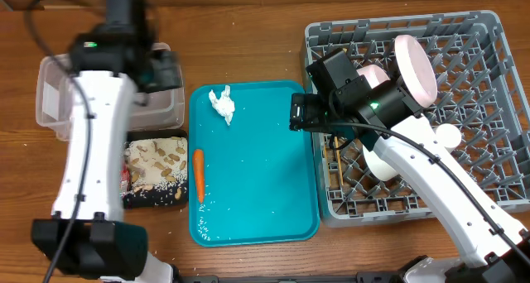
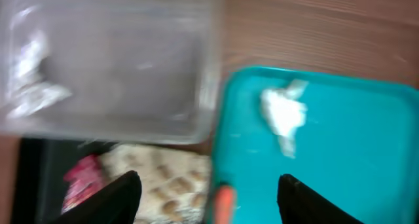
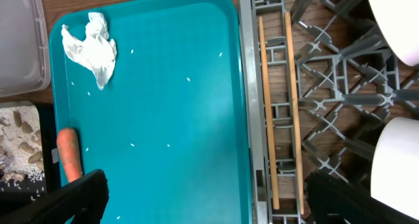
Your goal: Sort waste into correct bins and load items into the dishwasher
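Note:
A teal tray (image 1: 265, 175) holds a crumpled white tissue (image 1: 222, 103) and an orange carrot (image 1: 199, 174). The grey dishwasher rack (image 1: 464, 35) at right holds a pink-white plate (image 1: 414, 68), white cups (image 1: 385, 163) and two wooden chopsticks (image 3: 278, 106). My left gripper (image 2: 204, 198) is open and empty above the edge between the clear plastic bin (image 1: 153, 171) and the tray. My right gripper (image 3: 203, 198) is open and empty above the tray's right edge beside the rack. The tissue (image 3: 91, 48) and carrot (image 3: 69, 155) also show in the right wrist view.
A clear plastic bin (image 1: 54, 101) stands at the far left with a bit of waste in it. The black bin below it holds food scraps and a pink wrapper (image 2: 82, 175). Rice grains lie scattered on the tray (image 3: 163, 119).

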Robot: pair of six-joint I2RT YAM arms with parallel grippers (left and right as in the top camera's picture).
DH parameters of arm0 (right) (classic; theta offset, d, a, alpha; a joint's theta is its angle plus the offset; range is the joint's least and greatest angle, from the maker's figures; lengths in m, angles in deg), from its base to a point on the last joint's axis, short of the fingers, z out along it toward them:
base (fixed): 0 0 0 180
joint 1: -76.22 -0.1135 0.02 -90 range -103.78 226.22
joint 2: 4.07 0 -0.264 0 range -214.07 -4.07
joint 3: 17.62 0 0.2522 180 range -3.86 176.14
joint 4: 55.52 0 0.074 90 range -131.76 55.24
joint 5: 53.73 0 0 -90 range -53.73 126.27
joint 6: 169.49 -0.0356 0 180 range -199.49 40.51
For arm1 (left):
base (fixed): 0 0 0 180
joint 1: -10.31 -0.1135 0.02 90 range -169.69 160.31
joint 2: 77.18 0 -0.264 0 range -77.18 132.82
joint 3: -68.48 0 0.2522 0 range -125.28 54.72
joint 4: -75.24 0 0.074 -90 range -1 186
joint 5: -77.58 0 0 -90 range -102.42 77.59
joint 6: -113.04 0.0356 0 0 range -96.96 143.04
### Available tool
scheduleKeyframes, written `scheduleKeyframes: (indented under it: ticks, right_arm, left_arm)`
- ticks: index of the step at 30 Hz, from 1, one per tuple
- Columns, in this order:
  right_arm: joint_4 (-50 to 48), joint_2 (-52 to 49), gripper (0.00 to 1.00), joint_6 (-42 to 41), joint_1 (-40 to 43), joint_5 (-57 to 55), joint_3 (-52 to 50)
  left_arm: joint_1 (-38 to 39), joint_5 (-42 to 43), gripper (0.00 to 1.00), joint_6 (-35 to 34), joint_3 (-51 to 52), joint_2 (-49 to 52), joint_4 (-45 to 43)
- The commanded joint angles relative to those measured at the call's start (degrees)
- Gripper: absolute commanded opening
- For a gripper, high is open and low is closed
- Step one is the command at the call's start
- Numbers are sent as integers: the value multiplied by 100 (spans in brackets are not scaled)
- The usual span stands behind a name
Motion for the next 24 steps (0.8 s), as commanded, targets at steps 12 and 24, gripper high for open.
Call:
scheduleKeyframes:
  ticks: [12,24]
  right_arm:
    - [164,98,100,68,-15,28,105]
    - [262,98,100,68,-15,28,103]
  left_arm:
    - [1392,-101,77,175,439,2079,-1499]
    - [1327,9,20,-101,389,2997,-1569]
